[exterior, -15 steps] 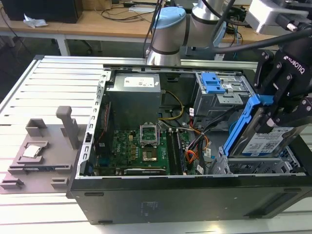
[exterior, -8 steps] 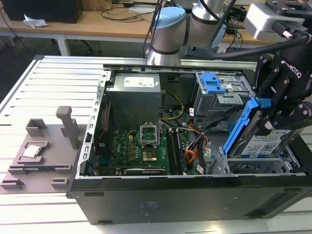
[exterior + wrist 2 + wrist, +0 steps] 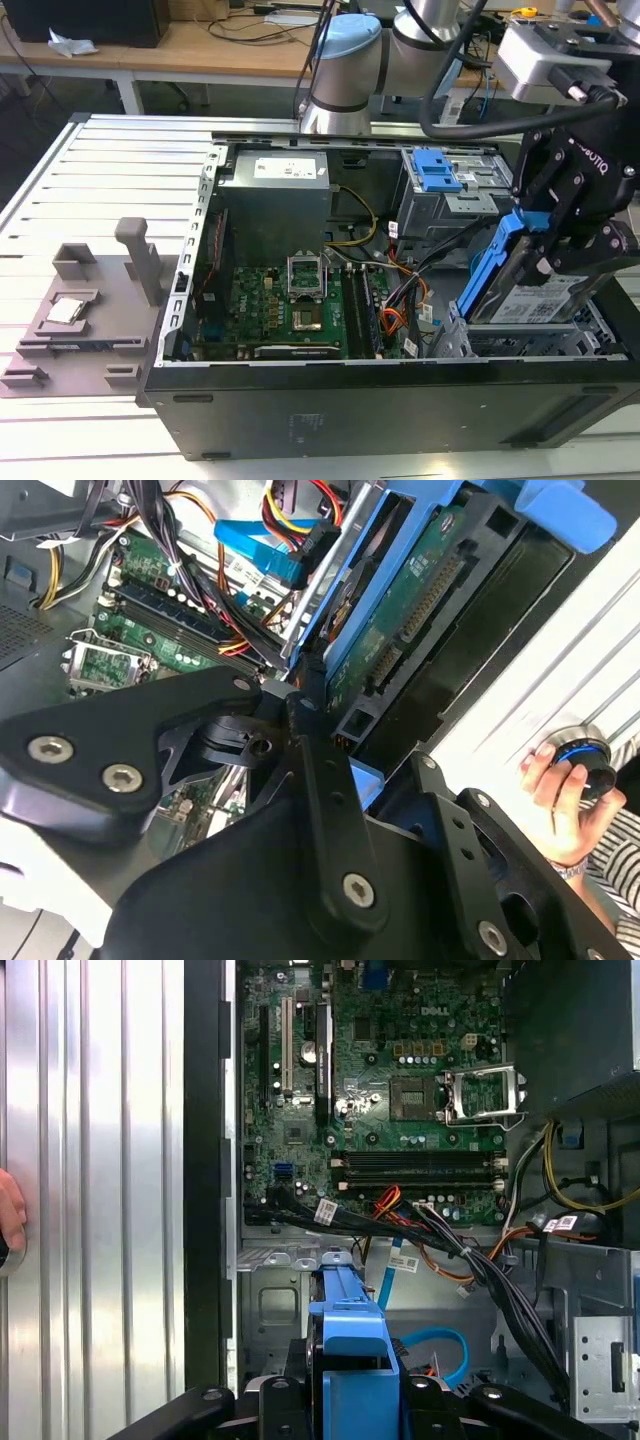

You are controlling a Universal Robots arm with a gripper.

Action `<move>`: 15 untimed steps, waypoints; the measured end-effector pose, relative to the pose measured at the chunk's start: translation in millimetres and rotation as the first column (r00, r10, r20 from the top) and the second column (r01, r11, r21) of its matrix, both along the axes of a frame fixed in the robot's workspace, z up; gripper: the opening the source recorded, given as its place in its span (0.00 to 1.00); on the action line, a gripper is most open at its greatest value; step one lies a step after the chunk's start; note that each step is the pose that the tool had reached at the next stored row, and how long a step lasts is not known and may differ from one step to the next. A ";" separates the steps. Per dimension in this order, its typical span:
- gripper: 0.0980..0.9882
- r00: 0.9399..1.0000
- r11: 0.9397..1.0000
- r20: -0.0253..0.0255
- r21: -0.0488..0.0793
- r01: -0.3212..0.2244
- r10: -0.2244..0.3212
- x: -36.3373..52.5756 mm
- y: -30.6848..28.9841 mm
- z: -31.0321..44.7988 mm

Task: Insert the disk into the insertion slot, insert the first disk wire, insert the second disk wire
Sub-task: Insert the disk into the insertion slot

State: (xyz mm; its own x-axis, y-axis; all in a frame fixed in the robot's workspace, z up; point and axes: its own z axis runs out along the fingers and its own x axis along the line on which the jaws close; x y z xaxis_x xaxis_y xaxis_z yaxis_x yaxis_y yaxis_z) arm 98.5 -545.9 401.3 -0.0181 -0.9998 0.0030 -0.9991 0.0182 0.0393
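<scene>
A: Here you are at the exterior view's right end of the computer case [image 3: 300, 400]. Your gripper [image 3: 555, 250] is clamped on the disk [image 3: 535, 300], gripping it by the blue frame [image 3: 503, 255].

B: You're carrying it tilted, with the low end over the insertion slot [image 3: 452, 338]. That's the near metal cage with the holed walls, not the far bay with the blue latches [image 3: 435, 170]. I cannot tell whether that low end is touching the cage.

A: In the first wrist view your fingers [image 3: 430, 1402] sit on either side of the frame. The motherboard [image 3: 400, 1080] and a bundle of cables [image 3: 470, 1260] lie beyond it.

B: The second wrist view shows you the disk's underside, a bare green circuit board [image 3: 410, 610] with its connector exposed. A person's hand [image 3: 560, 790] rests on a round knob just beside the case.

A: As for handling, I'd judge the disk dense for its size and quite rigid. It won't bend to forgive a crooked entry.

B: The frame looks different to me. It's smooth plastic, probably with a little give, so the disk could twist in your grip.

A: That open board looks like the fragile part. Your best hold, I'd say, is on the frame's side rails, clear of the board and the connector.

B: That seems to be about where you have it.
</scene>
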 end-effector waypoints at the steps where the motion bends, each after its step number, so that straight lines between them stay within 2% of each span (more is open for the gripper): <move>1: 0.30 1.000 1.000 0.000 0.000 0.000 0.000 0.0 0.0 -0.8; 8: 0.30 1.000 1.000 0.000 0.000 0.000 0.000 0.0 0.0 -2.0; 10: 0.31 1.000 1.000 0.000 0.000 0.000 0.000 0.0 0.0 -2.2; 11: 0.38 1.000 1.000 0.000 0.000 0.000 0.000 0.0 0.0 -2.3; 15: 0.38 1.000 1.000 0.000 0.000 0.000 0.000 0.0 0.0 -2.8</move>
